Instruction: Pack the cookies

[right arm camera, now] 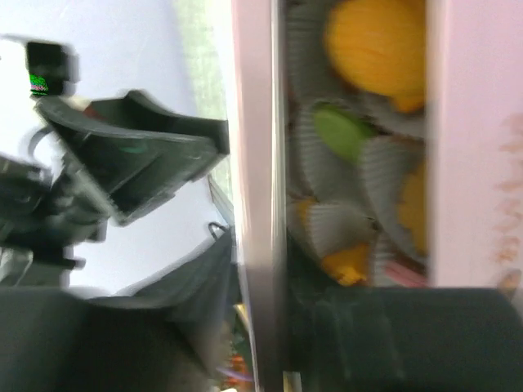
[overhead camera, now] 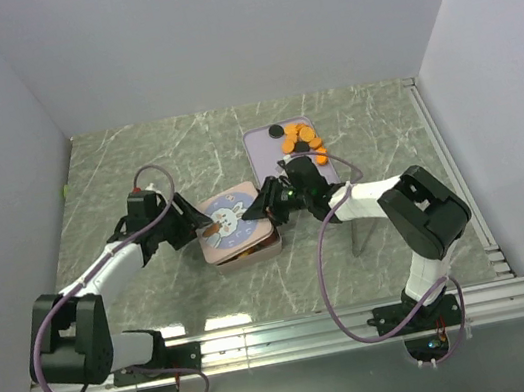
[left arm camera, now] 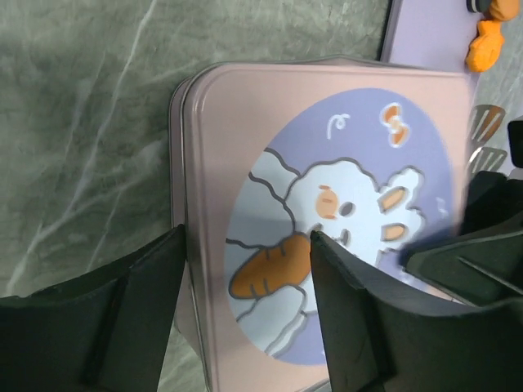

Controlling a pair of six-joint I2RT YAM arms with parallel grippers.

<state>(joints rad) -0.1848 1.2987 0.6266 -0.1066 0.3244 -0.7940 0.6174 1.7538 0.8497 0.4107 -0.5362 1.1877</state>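
Note:
The square tin (overhead camera: pixel 251 250) stands mid-table, and its pink rabbit lid (overhead camera: pixel 231 220) lies tilted over it. My right gripper (overhead camera: pixel 269 205) is opening at the lid's right rim (right arm camera: pixel 257 122); the right wrist view (right arm camera: pixel 270 286) shows the gap under the lid. Inside, orange cookies (right arm camera: pixel 372 41) and a green one (right arm camera: pixel 339 131) sit in paper cups. My left gripper (overhead camera: pixel 197 230) is open, its fingers straddling the lid's left edge (left arm camera: pixel 248 237). More orange cookies (overhead camera: pixel 301 138) and some black ones (overhead camera: pixel 274 132) lie on the lavender tray (overhead camera: pixel 266 160).
The tray stands just behind and right of the tin, touching or nearly touching it. White walls close the table at left, back and right. A metal rail (overhead camera: pixel 449 163) runs along the right edge. Both arms' cables loop near the front.

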